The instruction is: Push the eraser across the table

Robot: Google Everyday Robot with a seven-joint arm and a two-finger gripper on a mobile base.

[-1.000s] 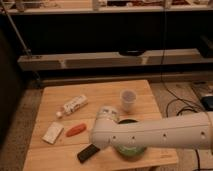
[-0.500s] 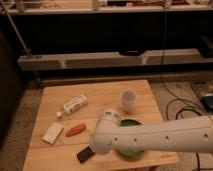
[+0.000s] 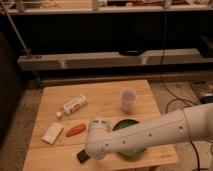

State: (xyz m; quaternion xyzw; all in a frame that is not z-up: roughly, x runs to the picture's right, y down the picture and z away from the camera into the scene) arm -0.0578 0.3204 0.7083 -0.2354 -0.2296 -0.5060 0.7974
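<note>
The eraser point(image 3: 82, 156) is a small black block at the front edge of the wooden table point(image 3: 100, 92), left of centre; only its left part shows. My white arm reaches in from the right, and its wrist point(image 3: 99, 136) hangs over the eraser. My gripper point(image 3: 91, 151) points down at the end of the arm, right at the eraser and partly covering it. I cannot tell whether it touches the eraser.
An orange carrot-like piece point(image 3: 76, 130) and a white flat block point(image 3: 52, 133) lie left of the arm. A bottle point(image 3: 74, 105) lies on its side further back. A clear cup point(image 3: 128, 100) stands at the back right. A green bowl point(image 3: 131, 145) sits partly under the arm.
The arm's end has moved lower, toward the front-left of the table. The eraser has stayed in the same place, and the arm now covers more of it.
</note>
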